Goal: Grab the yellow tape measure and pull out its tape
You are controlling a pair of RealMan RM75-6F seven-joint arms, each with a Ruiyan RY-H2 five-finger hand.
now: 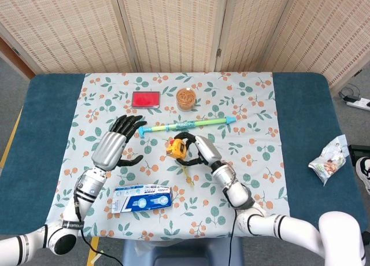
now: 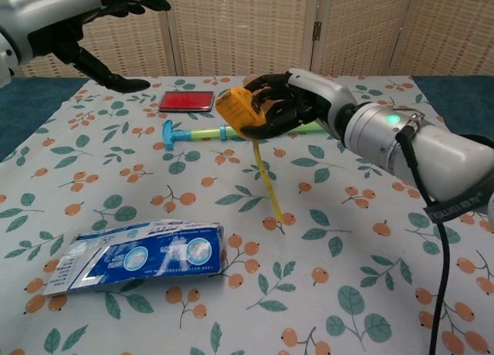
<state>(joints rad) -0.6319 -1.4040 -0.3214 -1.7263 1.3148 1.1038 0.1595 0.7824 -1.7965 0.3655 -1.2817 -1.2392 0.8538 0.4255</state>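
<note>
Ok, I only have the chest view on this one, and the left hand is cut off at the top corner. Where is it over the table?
Observer: The left hand hovers open over the floral cloth, just left of the blue pump's handle.
Operator: Is it near the tape measure?
Observer: No, bare cloth separates it from the yellow tape measure, which the right hand grips.
Operator: Is there anything off to my right?
Observer: A crinkled snack bag lies by the table's right edge, off the cloth.
</note>
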